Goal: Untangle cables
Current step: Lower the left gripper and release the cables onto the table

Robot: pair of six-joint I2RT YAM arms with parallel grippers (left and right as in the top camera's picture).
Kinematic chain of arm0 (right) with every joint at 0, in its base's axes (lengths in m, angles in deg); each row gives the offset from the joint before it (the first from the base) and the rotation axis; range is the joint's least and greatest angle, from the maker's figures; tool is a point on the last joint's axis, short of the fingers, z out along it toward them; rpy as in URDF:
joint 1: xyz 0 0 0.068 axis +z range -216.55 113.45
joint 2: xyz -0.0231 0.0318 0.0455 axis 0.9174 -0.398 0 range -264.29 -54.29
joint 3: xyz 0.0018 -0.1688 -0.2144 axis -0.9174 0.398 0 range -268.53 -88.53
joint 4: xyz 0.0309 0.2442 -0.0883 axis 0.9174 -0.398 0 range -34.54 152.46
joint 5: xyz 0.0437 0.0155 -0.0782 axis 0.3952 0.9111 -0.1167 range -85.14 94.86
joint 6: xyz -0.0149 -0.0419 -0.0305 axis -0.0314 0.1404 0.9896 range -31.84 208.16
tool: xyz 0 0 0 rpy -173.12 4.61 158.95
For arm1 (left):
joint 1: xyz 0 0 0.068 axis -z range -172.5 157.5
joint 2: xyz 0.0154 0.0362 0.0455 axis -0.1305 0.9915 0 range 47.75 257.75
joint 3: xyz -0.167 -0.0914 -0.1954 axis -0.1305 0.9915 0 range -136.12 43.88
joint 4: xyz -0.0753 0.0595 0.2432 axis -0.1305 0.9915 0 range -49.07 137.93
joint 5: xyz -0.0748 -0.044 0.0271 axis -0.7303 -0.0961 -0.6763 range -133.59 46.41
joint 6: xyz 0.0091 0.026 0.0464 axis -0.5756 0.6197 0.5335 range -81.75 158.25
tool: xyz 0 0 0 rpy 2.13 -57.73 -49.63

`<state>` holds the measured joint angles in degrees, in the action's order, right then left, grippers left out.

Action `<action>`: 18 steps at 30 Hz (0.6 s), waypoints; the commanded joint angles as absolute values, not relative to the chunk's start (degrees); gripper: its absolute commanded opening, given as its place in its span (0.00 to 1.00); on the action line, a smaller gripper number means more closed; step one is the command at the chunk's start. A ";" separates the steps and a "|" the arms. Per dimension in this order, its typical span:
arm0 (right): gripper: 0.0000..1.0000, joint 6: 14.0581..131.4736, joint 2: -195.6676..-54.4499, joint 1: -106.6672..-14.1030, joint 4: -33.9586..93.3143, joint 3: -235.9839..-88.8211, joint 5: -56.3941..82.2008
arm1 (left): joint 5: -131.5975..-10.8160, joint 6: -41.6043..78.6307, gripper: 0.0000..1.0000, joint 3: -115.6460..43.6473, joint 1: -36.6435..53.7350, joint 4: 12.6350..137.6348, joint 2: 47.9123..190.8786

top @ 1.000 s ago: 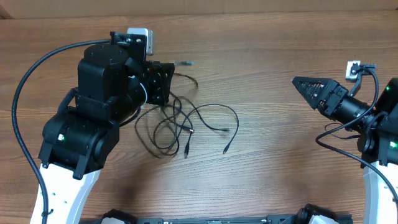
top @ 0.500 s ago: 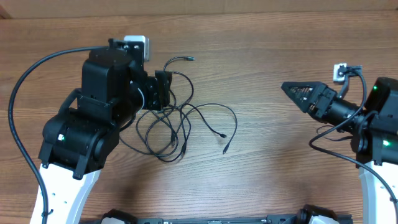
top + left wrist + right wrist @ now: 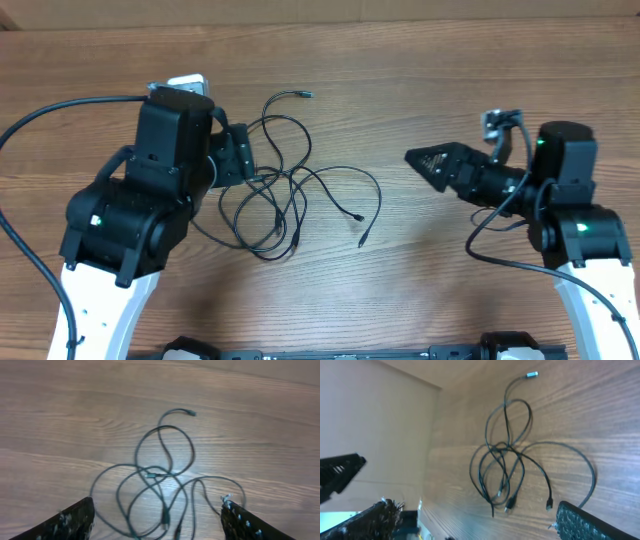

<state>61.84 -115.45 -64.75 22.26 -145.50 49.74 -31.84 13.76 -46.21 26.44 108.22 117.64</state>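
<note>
While my left jaws (image 3: 244, 158) hang over the wooden table (image 3: 400, 70), they stand wide apart and hold nothing. From my left wrist, I see one finger (image 3: 72, 521) low on one side and the other finger (image 3: 247, 524) low on the other side. The cables (image 3: 155, 474) lie flat on the wood in the gap between them and a bit ahead of them. One loop runs close by one finger, but I cannot tell if it touches.

From above, the cables (image 3: 290, 190) are thin black cords bunched in a loose knot just beside my left jaws. Big loops spread out from the knot. One cord snakes away from my left jaws and ends in a small plug (image 3: 305, 95). More plug ends (image 3: 362, 240) lie at the side of the bunch that faces my right jaws.

My right jaws (image 3: 420, 160) are wide apart too, and they are empty. They point at the cables but sit well apart from them, with bare wood between. From my right wrist, the cables (image 3: 502, 450) lie far ahead of my fingers (image 3: 580, 520), all in one bunch.
</note>
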 commanded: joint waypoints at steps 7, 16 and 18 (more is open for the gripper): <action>1.00 61.14 -122.60 -57.20 21.58 -145.87 45.48 | -47.36 30.50 0.82 -46.69 14.24 108.67 117.88; 1.00 57.68 -126.56 -49.84 18.96 -145.87 32.87 | -55.51 52.01 0.78 -46.69 10.41 112.43 117.92; 1.00 57.36 -126.99 -47.37 18.54 -145.87 31.25 | -55.71 52.36 0.80 -46.69 9.47 112.41 117.99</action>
<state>59.06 -126.58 -50.10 18.80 -145.50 36.59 -52.85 46.06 -46.21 10.98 112.32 117.68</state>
